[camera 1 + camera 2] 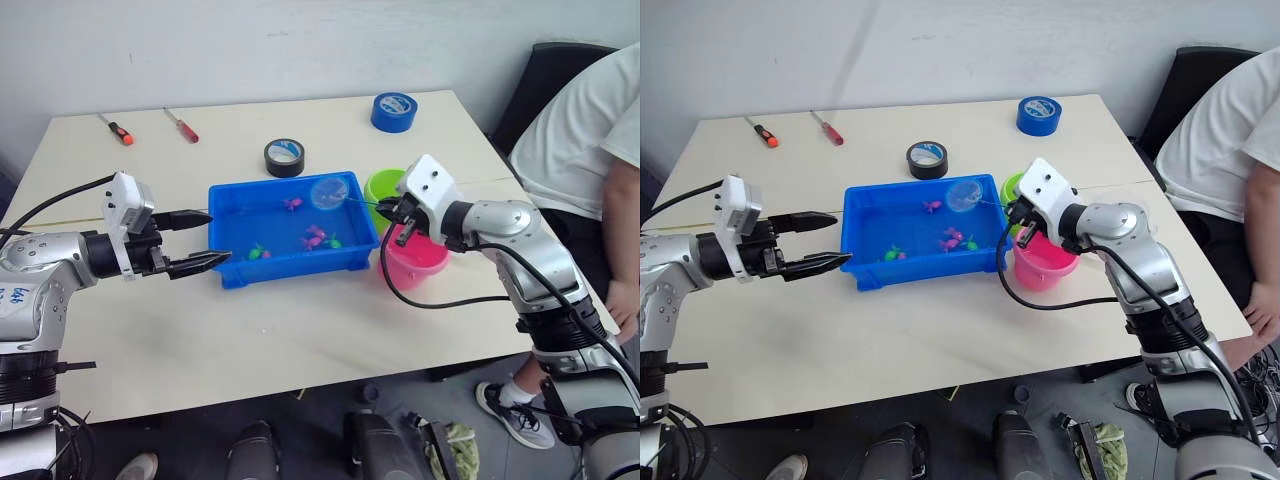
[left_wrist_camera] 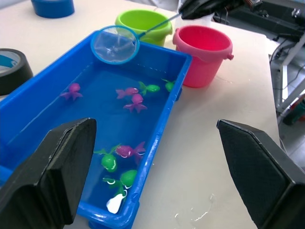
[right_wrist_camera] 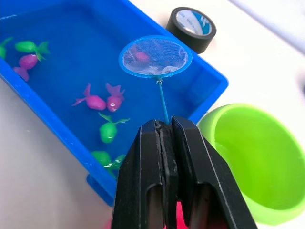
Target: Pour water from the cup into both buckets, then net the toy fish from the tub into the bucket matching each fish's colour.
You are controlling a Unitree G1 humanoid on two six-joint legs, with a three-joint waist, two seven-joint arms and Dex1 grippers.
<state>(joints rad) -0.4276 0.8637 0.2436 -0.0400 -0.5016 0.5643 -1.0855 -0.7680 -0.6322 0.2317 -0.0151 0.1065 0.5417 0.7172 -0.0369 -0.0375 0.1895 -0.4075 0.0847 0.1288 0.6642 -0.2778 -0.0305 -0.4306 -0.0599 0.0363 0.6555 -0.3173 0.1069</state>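
Right gripper (image 3: 167, 143) is clamped on the thin handle of the net (image 3: 155, 57), hoop held over the far corner of the blue tub (image 1: 232, 272), w/ a pink shape showing through the mesh, caught or just behind it, can't tell. Left gripper (image 1: 204, 240) hovers open at the tub's near-left end, holding nothing. Pouring looks done: the green bucket (image 3: 248, 152) shows a film of water; the pink bucket (image 2: 202, 55) sits touching the tub's right side, contents unclear. Netting is barely underway: approx. nine pink and green fish (image 2: 136, 102) float in the tub, none visible in either bucket. Two screwdrivers (image 1: 118, 129) and tape rolls (image 1: 284, 156) lie on the surface (image 1: 300, 340) beyond.
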